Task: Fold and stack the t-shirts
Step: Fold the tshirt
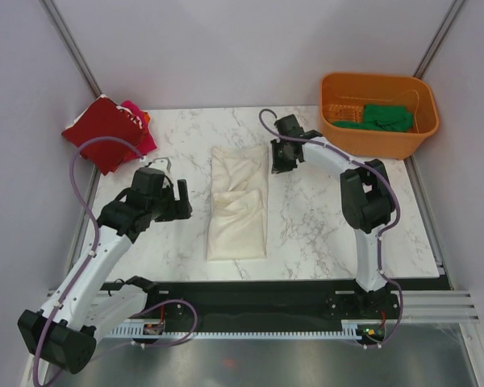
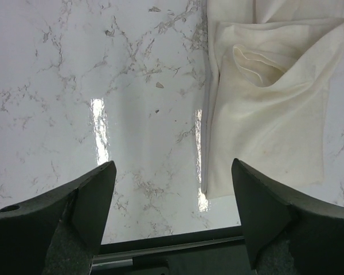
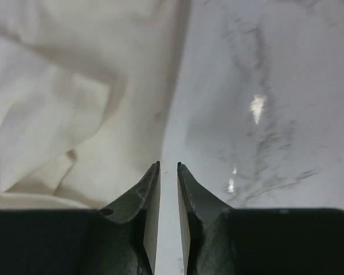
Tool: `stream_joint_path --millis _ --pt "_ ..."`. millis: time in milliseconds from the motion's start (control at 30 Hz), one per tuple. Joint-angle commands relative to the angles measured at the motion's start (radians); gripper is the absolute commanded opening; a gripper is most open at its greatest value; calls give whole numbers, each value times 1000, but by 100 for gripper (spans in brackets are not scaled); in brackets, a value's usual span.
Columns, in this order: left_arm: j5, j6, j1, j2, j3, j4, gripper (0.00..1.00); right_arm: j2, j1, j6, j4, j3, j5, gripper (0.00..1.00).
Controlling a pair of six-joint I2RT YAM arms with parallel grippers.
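Pink t-shirt (image 1: 145, 145) mostly hidden under red t-shirt (image 1: 101, 133); cream t-shirt (image 2: 275, 114) cut off by frame top in left wrist view.

Cream-white t-shirt (image 1: 238, 201), grey-veined white marble table (image 1: 315, 230), orange tub (image 1: 379, 143).

Cream shirt (image 1: 238, 201): folded into a long narrow strip, creased across its middle, lying flat. It lies between the claws, just right of the left claw (image 1: 184, 201) and just left of the right claw (image 1: 281, 164).

Red shirt (image 1: 97, 129) and pink shirt (image 1: 141, 133): bunched and overlapping, well beyond the left claw.

Green shirt (image 1: 383, 117): crumpled inside the tub (image 1: 339, 129), well beyond the right claw.
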Motion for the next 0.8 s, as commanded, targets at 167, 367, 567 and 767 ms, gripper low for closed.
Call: stream_joint_path --millis 167,367,567,767 --pt "145 -101 1 7 10 7 87 -174 -24 -59 -56 29 42 41" --pt "211 -281 -32 -24 -153 42 84 -502 -21 -27 73 -382 -161 70" --pt "211 -281 -82 21 -253 42 84 -667 34 91 267 -732 -419 72" --pt "317 -417 -122 62 -342 303 91 -670 164 197 428 -921 -412 66"
